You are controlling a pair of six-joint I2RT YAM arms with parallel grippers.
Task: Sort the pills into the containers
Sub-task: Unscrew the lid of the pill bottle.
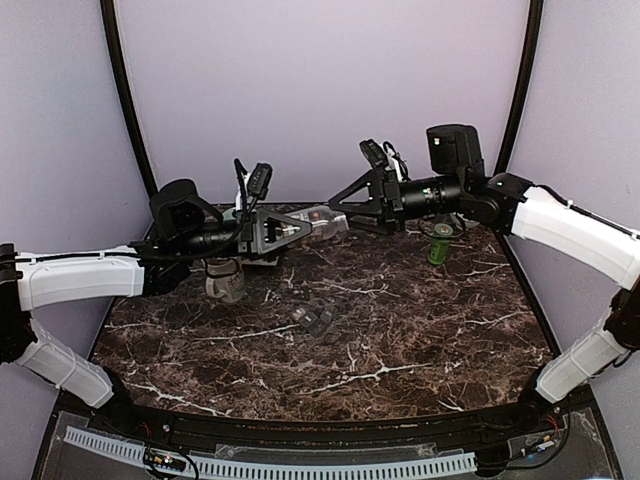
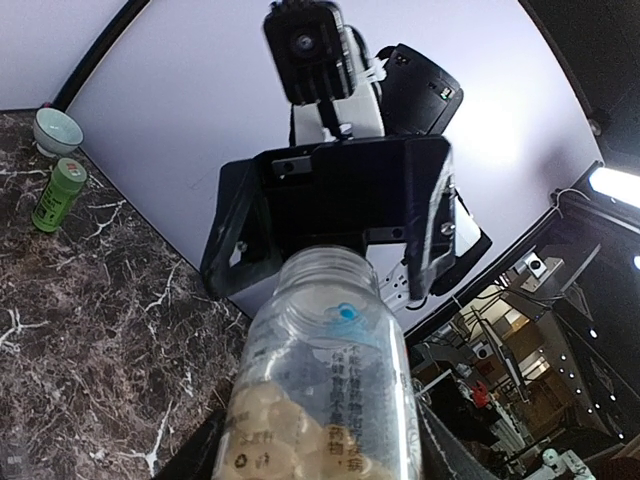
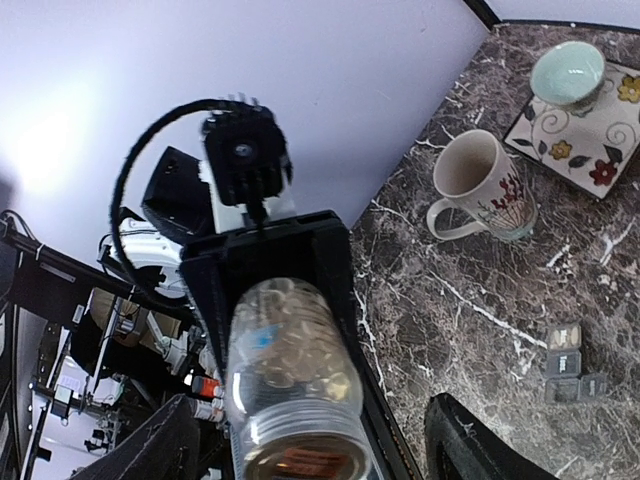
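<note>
Bottle (image 2: 320,370) of pills (image 2: 265,425), pinched in left gripper (image 1: 285,230), looks uncapped; right gripper (image 1: 338,208) hangs spread at its mouth. Next: tip it carefully over the near containers (image 1: 313,318).

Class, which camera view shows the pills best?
Left wrist view: the pills lie close up in the clear bottle, as distinct rounded pieces. The right wrist view shows them dimly through the bottle's wall. The top view shows only the bottle, no pills.

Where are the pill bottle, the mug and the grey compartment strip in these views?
pill bottle (image 2: 320,370): left wrist view, on its printed side wall.
mug (image 3: 497,200): right wrist view, on its outer wall.
compartment strip (image 3: 567,362): right wrist view, on its middle section.
</note>
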